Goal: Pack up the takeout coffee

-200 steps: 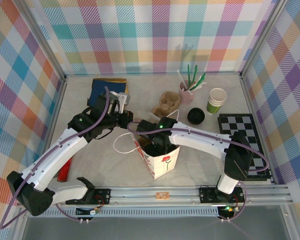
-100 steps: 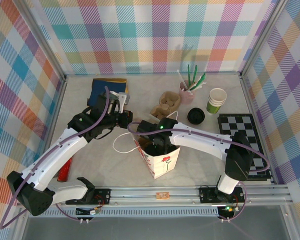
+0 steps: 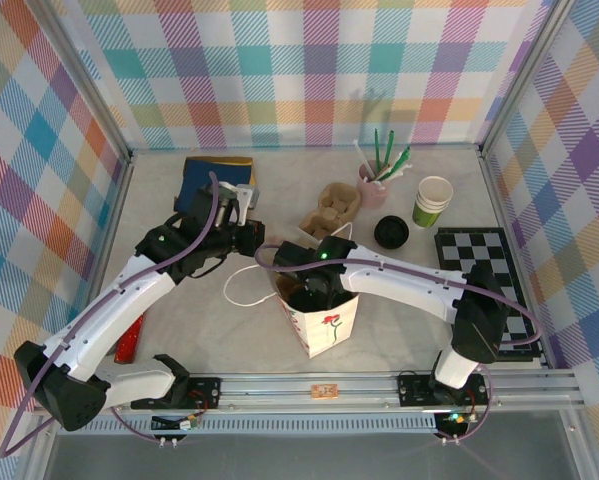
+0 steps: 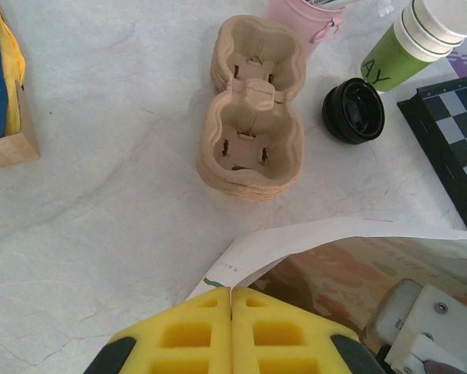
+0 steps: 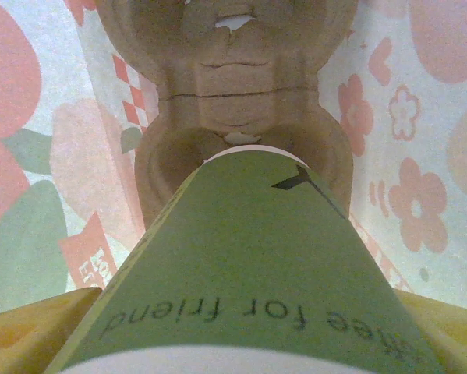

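1. A paper bag point(image 3: 329, 325) stands near the front of the tabletop point(image 3: 179, 290). Its white rim is pinched by the clenched left tool point(image 4: 231, 300), so the mouth is held open.
2. The right tool point(image 5: 235, 327) is lowered into the bag from above and is closed on the green cup point(image 5: 241, 257), with a yellow pad seen at either side.
3. The cup is inside the bag, just above a cardboard carrier point(image 5: 233, 101) set deeper in. Whether its base touches the carrier's well cannot be told.
4. The task is judged to be near its end: the cup is in the bag but not yet released (seating it, letting go and pulling the tool out are left).
5. A black lid point(image 3: 391, 232) lies on the tabletop beyond the bag. Whether the held cup bears a lid cannot be told.
6. The cup's long axis runs along the tool's reach and is judged roughly upright. Its narrow base is pointed down at the carrier, its wide end toward the tool.
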